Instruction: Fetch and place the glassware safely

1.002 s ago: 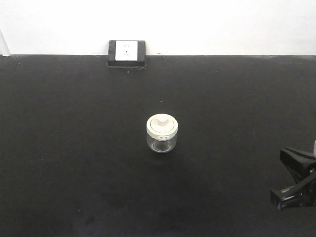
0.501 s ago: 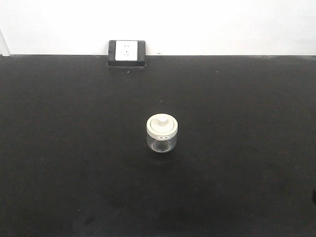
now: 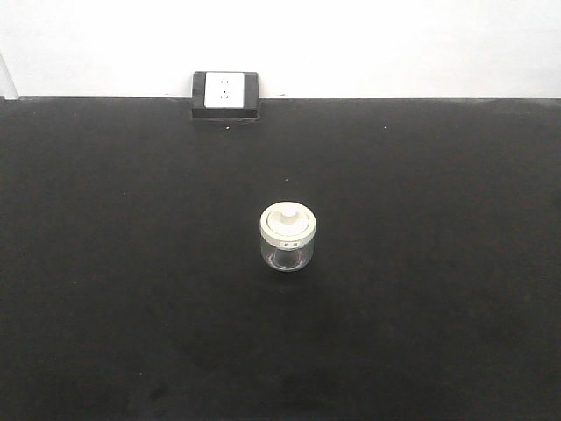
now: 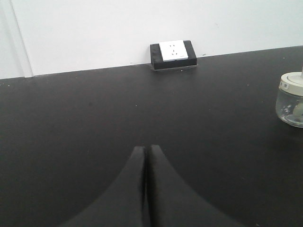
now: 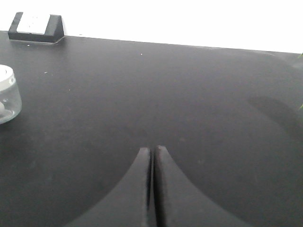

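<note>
The glassware (image 3: 287, 236), a small squat clear jar with a cream-white knobbed lid, stands upright in the middle of the black table (image 3: 131, 263). It shows at the right edge of the left wrist view as the glassware (image 4: 291, 101) and at the left edge of the right wrist view as the glassware (image 5: 7, 94). My left gripper (image 4: 145, 148) is shut with nothing in it, well to the jar's left and nearer the front. My right gripper (image 5: 152, 149) is shut and empty too, well to the jar's right. Neither gripper appears in the front view.
A black-framed white wall socket (image 3: 225, 93) sits at the table's far edge against the white wall (image 3: 394, 44). In the right wrist view the table's rounded far right corner (image 5: 279, 59) shows.
One second ago my right gripper stood at the lower right edge of the front view; it has since drawn back out of that view. The jar has not moved.
</note>
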`<state>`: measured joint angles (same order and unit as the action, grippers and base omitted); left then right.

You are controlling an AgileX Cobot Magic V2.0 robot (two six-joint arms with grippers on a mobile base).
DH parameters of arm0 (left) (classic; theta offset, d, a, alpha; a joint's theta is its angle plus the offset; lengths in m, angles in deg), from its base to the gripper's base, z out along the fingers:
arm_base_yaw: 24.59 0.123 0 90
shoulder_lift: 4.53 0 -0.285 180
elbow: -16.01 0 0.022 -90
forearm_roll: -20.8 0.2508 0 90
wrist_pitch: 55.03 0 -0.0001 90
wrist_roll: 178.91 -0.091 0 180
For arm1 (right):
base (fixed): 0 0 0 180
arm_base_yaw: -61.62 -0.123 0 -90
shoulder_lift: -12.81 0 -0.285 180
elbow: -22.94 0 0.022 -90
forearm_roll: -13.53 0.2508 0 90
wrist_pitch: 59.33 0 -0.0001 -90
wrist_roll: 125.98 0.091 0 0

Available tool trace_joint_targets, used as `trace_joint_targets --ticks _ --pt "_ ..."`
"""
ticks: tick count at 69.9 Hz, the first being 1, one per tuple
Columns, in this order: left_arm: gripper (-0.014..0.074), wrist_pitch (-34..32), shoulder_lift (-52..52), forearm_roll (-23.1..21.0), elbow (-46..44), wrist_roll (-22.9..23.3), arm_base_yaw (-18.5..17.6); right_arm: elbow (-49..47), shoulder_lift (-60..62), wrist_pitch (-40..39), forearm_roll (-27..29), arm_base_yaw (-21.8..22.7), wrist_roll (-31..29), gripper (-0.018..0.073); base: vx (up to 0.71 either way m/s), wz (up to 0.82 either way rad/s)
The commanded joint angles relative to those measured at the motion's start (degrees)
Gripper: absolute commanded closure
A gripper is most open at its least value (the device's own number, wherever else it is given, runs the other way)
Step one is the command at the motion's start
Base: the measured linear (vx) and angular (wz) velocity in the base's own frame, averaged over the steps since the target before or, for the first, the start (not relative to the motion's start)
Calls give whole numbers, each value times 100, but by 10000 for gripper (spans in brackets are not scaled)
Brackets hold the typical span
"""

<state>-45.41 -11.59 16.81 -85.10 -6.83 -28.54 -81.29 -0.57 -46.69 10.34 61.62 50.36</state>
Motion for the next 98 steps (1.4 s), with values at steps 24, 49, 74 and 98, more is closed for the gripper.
trace_joint_targets --ticks 24,49,74,98 --pt "603 -376 63 -62 153 4 -24 414 692 -761 -32 28 10 563 0 0" --pt "603 -376 63 -62 153 4 -24 414 692 -944 -27 28 10 563 0 0" --pt "603 -376 63 -62 153 4 -24 414 692 -932 -27 28 10 563 0 0" --pt "603 -376 63 -62 153 4 -24 414 692 -932 -27 28 10 563 0 0"
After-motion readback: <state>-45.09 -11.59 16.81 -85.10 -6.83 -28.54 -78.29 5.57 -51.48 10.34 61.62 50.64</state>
